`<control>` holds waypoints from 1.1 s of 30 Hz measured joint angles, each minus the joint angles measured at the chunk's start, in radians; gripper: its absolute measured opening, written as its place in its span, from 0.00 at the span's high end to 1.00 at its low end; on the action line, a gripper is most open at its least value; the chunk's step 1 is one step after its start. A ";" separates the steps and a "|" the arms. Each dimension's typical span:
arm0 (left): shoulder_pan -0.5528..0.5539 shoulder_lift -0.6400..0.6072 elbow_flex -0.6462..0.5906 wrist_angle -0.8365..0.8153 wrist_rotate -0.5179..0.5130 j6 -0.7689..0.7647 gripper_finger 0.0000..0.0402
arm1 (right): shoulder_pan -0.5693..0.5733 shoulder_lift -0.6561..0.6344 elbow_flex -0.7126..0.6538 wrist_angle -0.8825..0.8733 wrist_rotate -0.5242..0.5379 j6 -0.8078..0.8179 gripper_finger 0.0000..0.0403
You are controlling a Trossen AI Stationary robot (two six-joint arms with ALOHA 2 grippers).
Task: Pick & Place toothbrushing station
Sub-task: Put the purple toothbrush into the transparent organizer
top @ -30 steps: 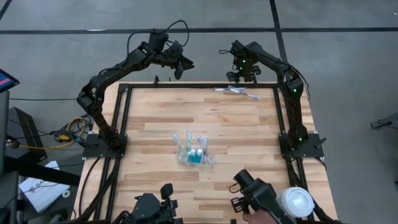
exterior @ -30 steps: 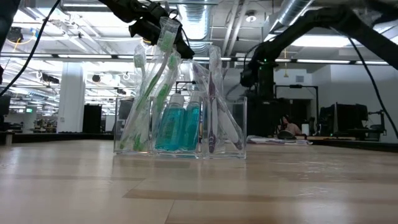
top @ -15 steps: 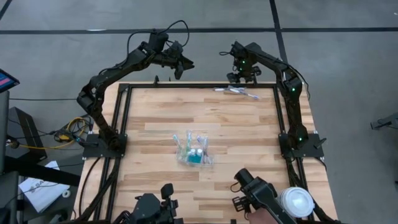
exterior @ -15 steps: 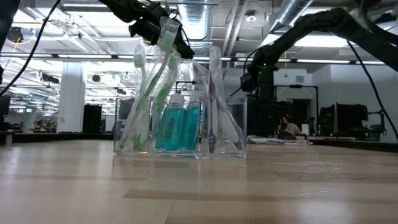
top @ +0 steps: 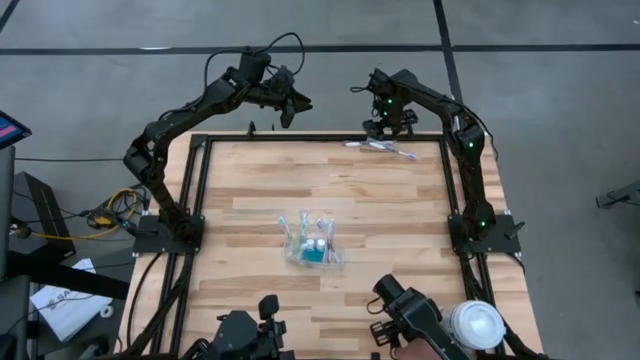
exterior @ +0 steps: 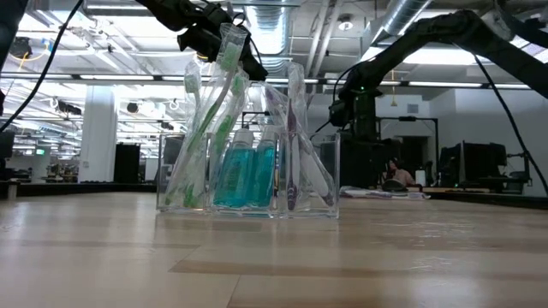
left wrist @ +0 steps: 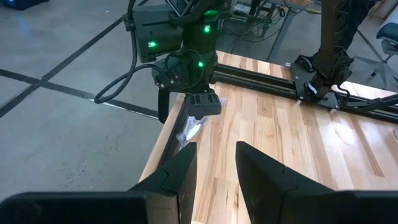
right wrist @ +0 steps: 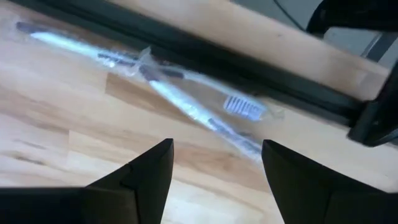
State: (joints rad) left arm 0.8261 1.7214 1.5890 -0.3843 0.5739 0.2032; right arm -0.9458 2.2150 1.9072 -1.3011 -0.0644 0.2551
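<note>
The left pincer (top: 288, 108) hangs beyond the wooden tabletop's (top: 250, 200) far edge, fingers narrowly parted, empty. The clear plastic toothbrushing station (top: 312, 243), holding toothbrushes and teal bottles, stands mid-tabletop. The right pincer (top: 378, 124) hangs partly open above what look like wrapped toothbrushes (right wrist: 186, 102).

It was a big open lab or industrial hall: a butcher-block surface (top: 400, 210) framed in black rails stood on grey concrete floor (top: 560, 90), with exposed ceiling ducts (exterior: 402, 21), strip lights and equipment racks (exterior: 467, 167) behind.
</note>
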 joint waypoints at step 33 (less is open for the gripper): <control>0.033 0.000 0.000 0.007 -0.001 0.025 0.74 | 0.327 -0.325 -0.477 -0.110 0.094 0.240 0.42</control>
State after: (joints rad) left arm 0.8589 1.7214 1.5894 -0.3769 0.5732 0.2283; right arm -0.6191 1.8900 1.4303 -1.4114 0.0298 0.4949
